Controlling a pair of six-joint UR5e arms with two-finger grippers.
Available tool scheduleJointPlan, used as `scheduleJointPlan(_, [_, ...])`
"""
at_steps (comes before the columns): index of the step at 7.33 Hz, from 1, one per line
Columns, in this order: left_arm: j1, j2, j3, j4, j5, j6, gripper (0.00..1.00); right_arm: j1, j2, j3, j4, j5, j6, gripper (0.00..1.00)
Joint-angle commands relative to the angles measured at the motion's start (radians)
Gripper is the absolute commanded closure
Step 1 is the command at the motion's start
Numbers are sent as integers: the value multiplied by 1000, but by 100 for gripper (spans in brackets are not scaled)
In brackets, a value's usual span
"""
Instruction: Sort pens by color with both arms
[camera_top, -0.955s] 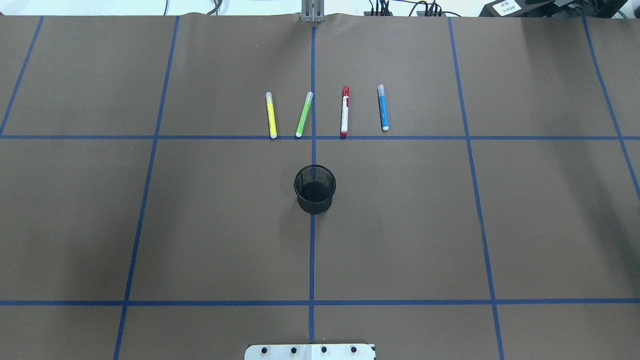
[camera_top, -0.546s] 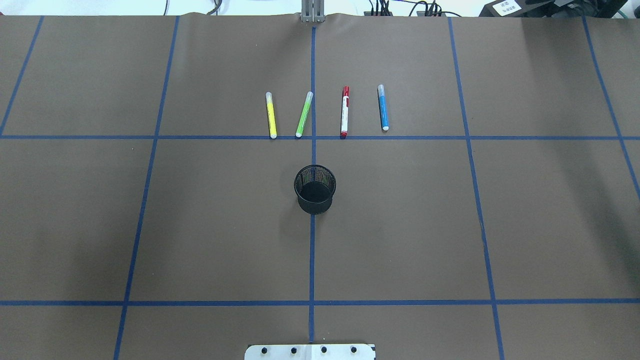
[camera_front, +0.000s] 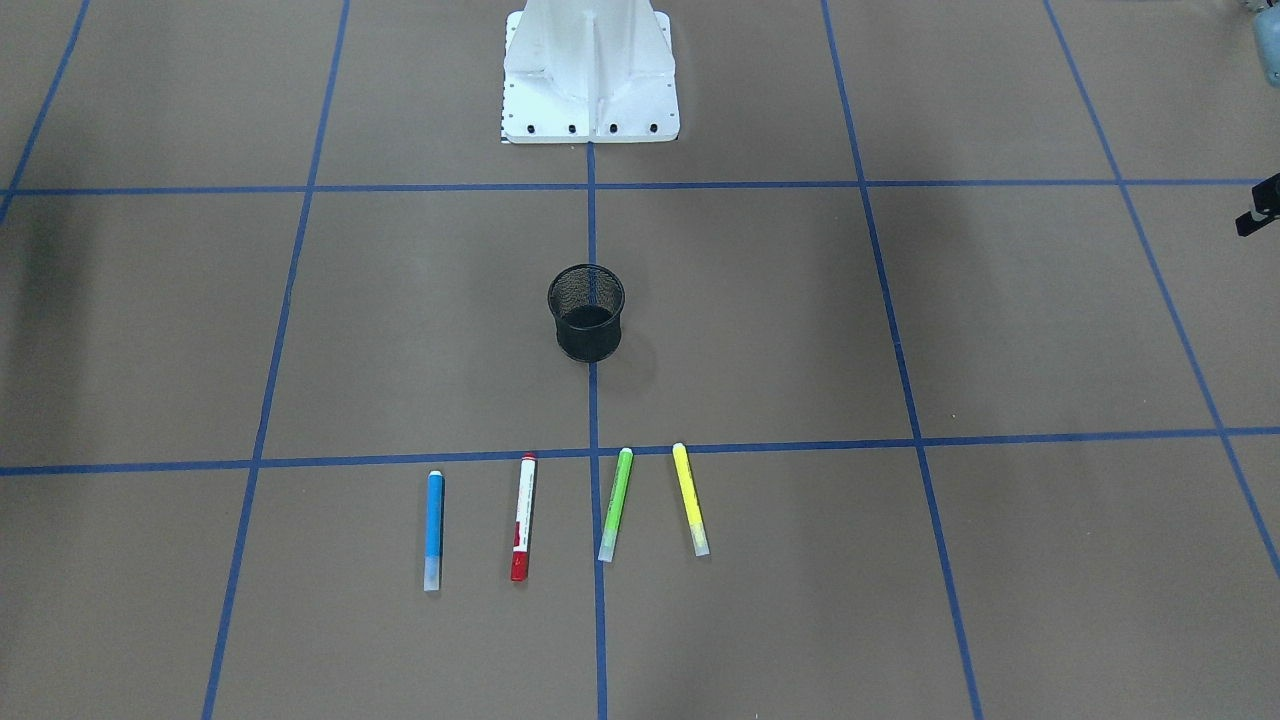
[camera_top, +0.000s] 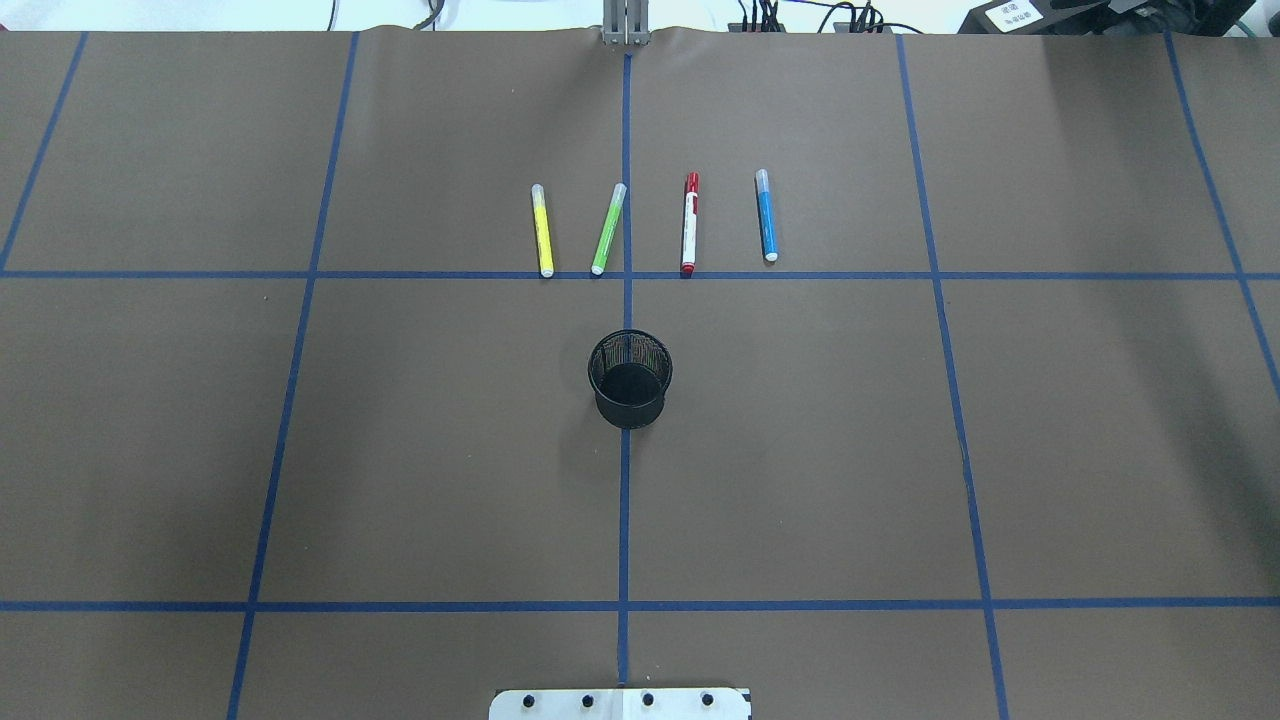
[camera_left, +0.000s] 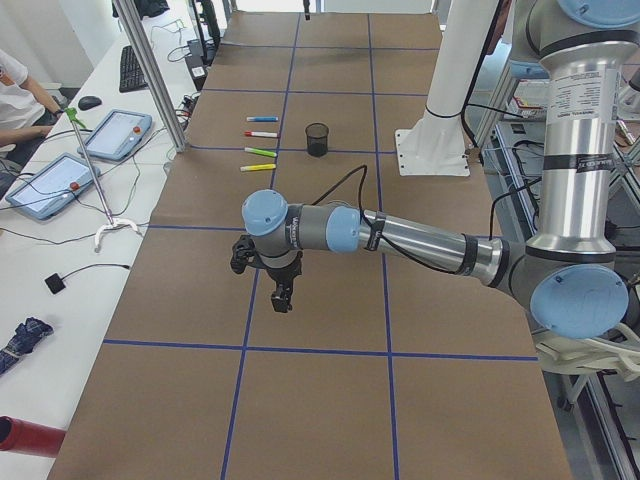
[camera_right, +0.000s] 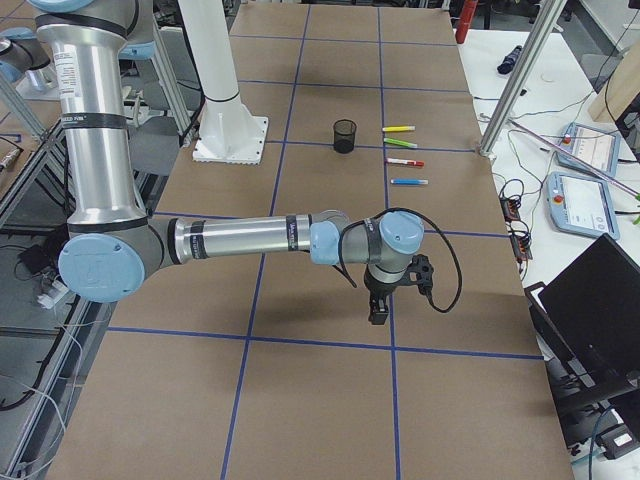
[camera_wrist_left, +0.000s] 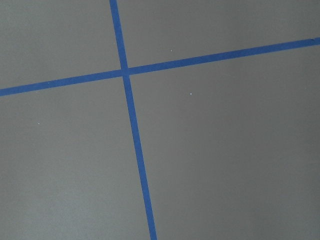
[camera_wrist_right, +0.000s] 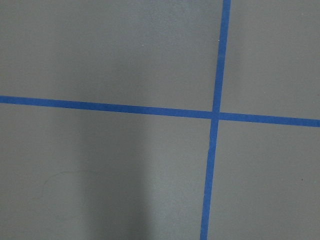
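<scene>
Flat in one row beyond one mesh cup (camera_top: 630, 410), four: yellow pen (camera_top: 542, 230), lime green pen (camera_top: 607, 228), red-and-white pen (camera_top: 690, 225), blue pen (camera_top: 766, 215). Well apart from these, two: left gripper (camera_left: 281, 297), right gripper (camera_right: 379, 311); both open and empty.

Pens: four in total, all lying on the table (camera_top: 200, 450). By colour: one blue pen (camera_top: 766, 215), one red-and-white pen (camera_top: 689, 224), one green pen (camera_top: 608, 228), one yellow pen (camera_top: 542, 231); each colour occurs once. Black mesh cup (camera_top: 630, 408): one. Robot arms: two, being one left arm (camera_left: 420, 237) and one right arm (camera_right: 250, 240). White base (camera_front: 590, 70): one. Tablets on the side bench (camera_left: 70, 330): two, a near tablet (camera_left: 50, 185) and a far tablet (camera_left: 118, 135). Persons: one operator (camera_left: 15, 95), partly in view.
</scene>
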Motion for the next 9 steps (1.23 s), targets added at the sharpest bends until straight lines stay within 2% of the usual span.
scheduleJointPlan(1, [1,5,-7,1,4,0,0,-2,-26,-16,3,0,4,0])
scheduleJointPlan(9, [2,4,-20,2,-5,0,0,-2,-17,-1,6,0,4,0])
